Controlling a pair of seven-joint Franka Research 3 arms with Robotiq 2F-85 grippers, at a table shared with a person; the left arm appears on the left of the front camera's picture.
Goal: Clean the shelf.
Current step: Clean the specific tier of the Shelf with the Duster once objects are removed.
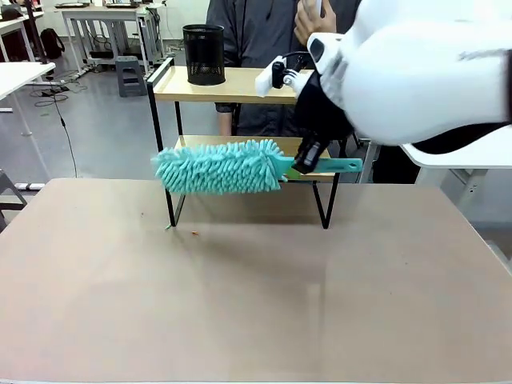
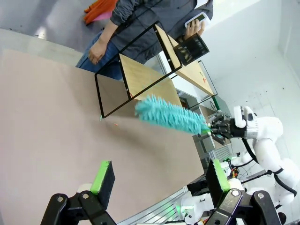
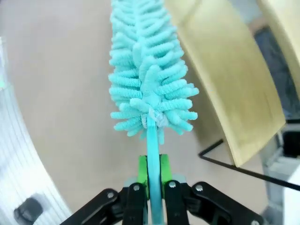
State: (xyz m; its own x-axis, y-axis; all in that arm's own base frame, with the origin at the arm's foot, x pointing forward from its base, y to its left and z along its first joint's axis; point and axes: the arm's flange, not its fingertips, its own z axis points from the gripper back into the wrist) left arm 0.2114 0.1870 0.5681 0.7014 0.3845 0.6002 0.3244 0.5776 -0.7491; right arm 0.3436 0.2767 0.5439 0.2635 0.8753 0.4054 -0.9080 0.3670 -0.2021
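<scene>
The shelf [image 1: 240, 90] is located at upper centre of the front view, on the far part of the table [image 1: 256, 288]. A black bin [image 1: 203, 54] is carried on its upper board. A teal duster [image 1: 220, 166] is clamped by the handle in the closed right gripper [image 3: 151, 172] and held level before the lower board. The left gripper [image 2: 159, 178] is held over the table, jaws wide apart.

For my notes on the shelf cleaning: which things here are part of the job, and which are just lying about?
In the job: shelf, teal microfibre duster, right gripper shut on its handle.
Lying about: black mesh pen pot on the shelf, phone in the person's hand.
</scene>
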